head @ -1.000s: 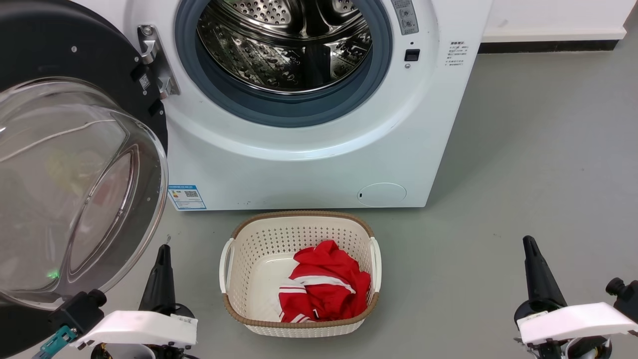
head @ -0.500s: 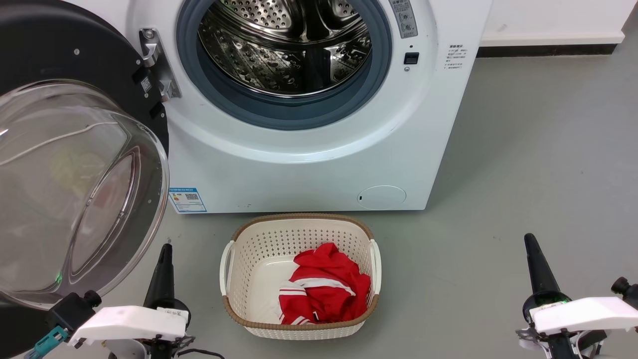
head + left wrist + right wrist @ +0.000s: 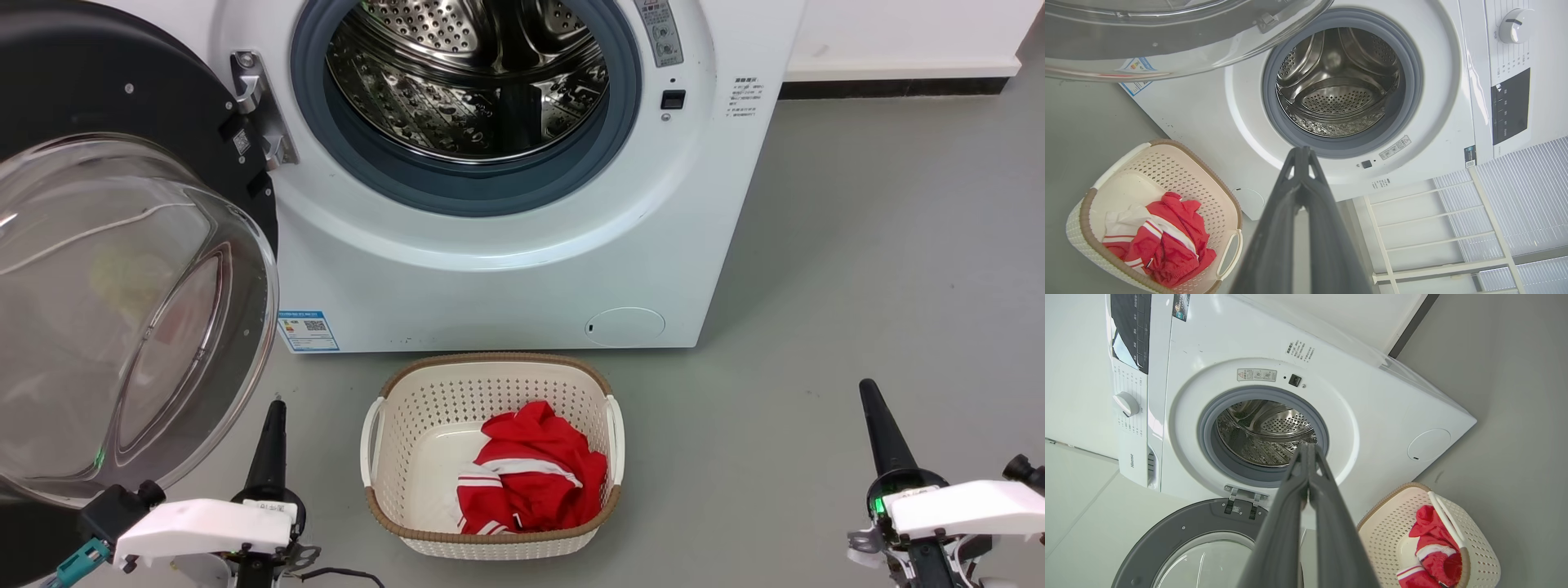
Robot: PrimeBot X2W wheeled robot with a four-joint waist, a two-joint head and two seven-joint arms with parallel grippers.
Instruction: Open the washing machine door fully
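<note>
Left gripper (image 3: 276,412) first: long black fingers tapering to a point, under a flat white cover (image 3: 204,523) carrying a small printed label. Beside it are a black knob (image 3: 149,492), a teal connector (image 3: 82,563) and a thin black cable (image 3: 343,576). Right gripper (image 3: 868,392) matches, white-capped, with a green light (image 3: 880,505) and what looks like a bare metal bracket (image 3: 861,543). Up close, the fingers (image 3: 1331,245) are matte dark grey, with triangular cut-outs near the tips.

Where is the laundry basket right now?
Head view, lower centre: the laundry basket sits on the floor in front of the washing machine, between the left gripper and right gripper.
</note>
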